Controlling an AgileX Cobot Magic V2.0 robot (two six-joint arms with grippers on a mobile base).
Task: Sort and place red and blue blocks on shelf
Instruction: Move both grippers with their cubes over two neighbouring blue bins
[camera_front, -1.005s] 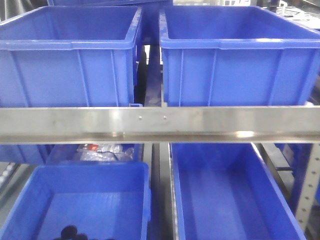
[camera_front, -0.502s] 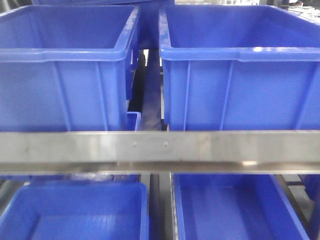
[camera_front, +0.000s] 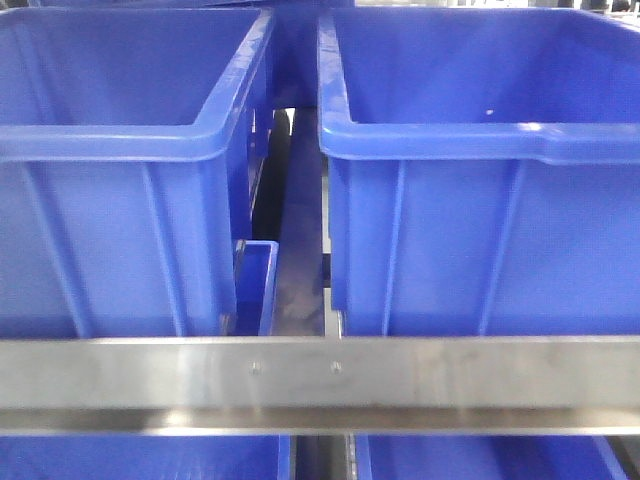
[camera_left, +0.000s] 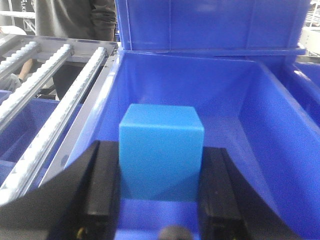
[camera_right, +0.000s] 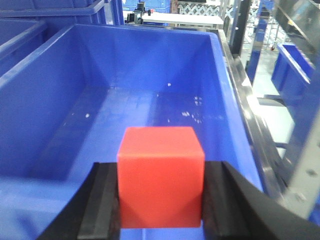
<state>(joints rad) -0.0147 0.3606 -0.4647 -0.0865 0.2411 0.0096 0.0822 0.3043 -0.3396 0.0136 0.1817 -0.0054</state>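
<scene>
Wrist-mounted views: left end effector (camera_left: 160, 192) clamps the blue block (camera_left: 161, 145), a bin (camera_left: 240, 115) beneath it; right end effector (camera_right: 161, 200) grips the red block (camera_right: 161, 165) above a second bin (camera_right: 100, 100), seemingly separating colours on the shelf (camera_front: 320, 372).

Cropped at the front view's sides: left bin (camera_front: 100, 230) and right bin (camera_front: 480, 240), bases masked by the shelf rail (camera_front: 450, 380). Below it, mere slivers of lower bins (camera_front: 140, 462). Person (camera_left: 65, 20) cut to a torso. Side faces of blue block (camera_left: 161, 150) and red block (camera_right: 161, 177) covered by left tool (camera_left: 160, 145) and right tool (camera_right: 161, 165), both cropped below.
</scene>
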